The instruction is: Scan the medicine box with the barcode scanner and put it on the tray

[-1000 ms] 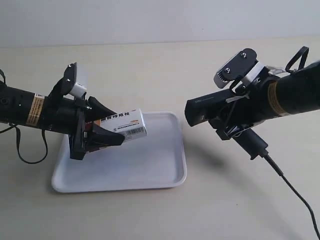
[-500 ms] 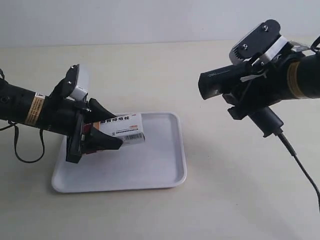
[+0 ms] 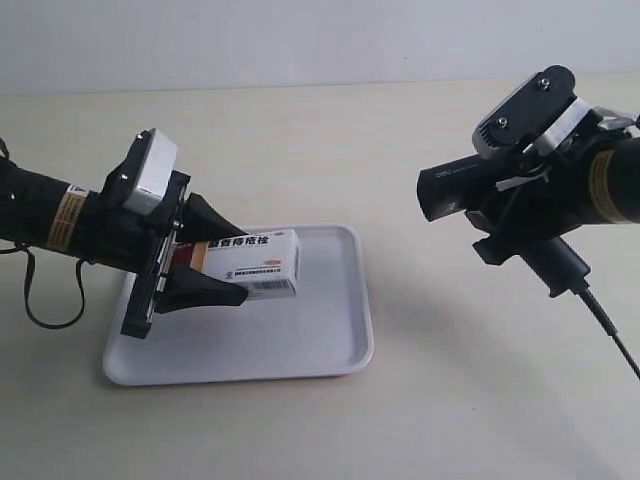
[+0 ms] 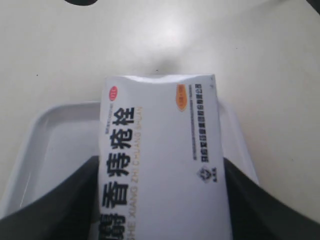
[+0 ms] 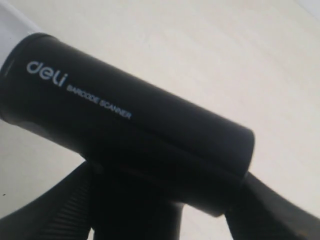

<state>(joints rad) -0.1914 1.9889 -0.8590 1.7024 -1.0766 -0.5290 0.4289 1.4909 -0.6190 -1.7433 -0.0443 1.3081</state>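
Left gripper (image 3: 205,270) clamped on medicine box (image 3: 250,263), held just above tray (image 3: 330,340) on table (image 3: 320,140). Right gripper (image 3: 510,225) closed around barcode scanner (image 3: 480,180), well apart, head facing box.

a pale beige tabletop (image 3: 330,150) fills nearly the whole exterior view, plain and matte (no marks or pattern can be made out on it). soft grey shadows (image 3: 430,310) lie across it toward the right of that view. behind its far edge stands a light, off-white wall (image 3: 300,40), running the full width. both wrist views show the same beige surface in the background.
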